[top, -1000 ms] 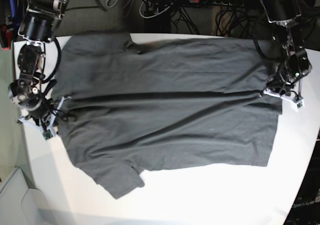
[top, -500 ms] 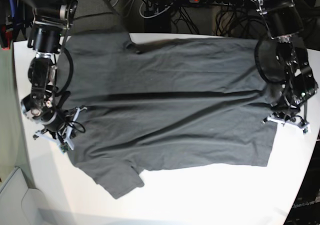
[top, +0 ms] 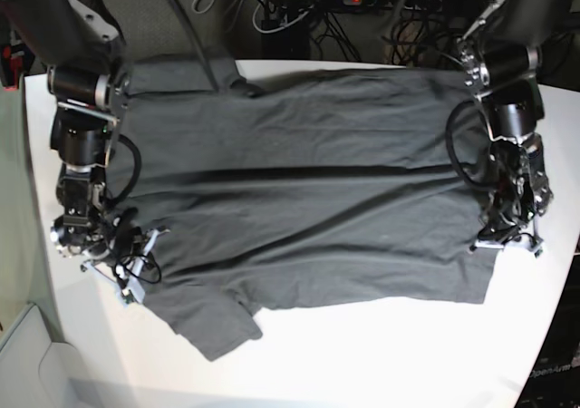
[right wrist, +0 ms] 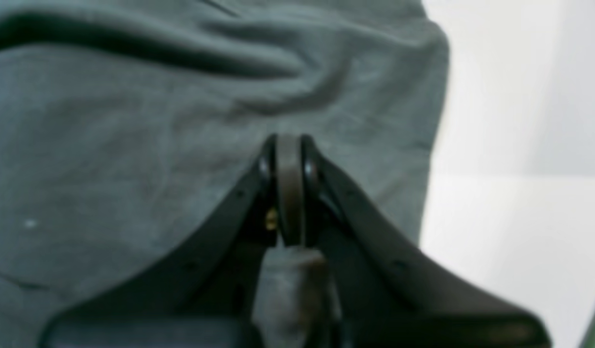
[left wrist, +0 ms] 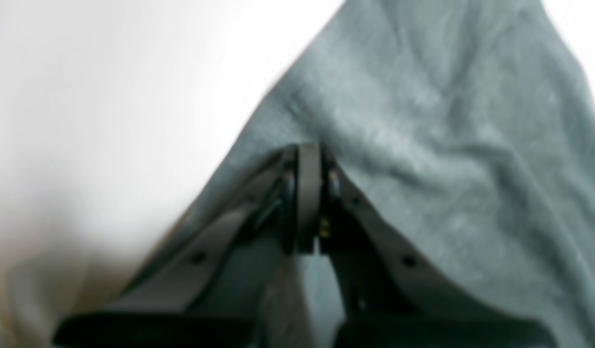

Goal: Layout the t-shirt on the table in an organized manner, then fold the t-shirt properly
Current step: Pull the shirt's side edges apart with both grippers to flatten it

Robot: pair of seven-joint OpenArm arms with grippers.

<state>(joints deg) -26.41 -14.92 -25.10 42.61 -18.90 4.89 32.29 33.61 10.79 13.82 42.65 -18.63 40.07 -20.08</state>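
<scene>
With jaws clamped on opposite t-shirt (top: 308, 199) edges, long axis spanning left gripper (top: 507, 240) to right gripper (top: 127, 263) across surface (top: 381, 354).

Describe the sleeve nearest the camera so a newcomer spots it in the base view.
Start at the white table and the grey t-shirt spread across it. Follow the shirt's near edge toward the right gripper; the sleeve is the flap jutting onto bare table, unlike the straight side edge beside it.
</scene>
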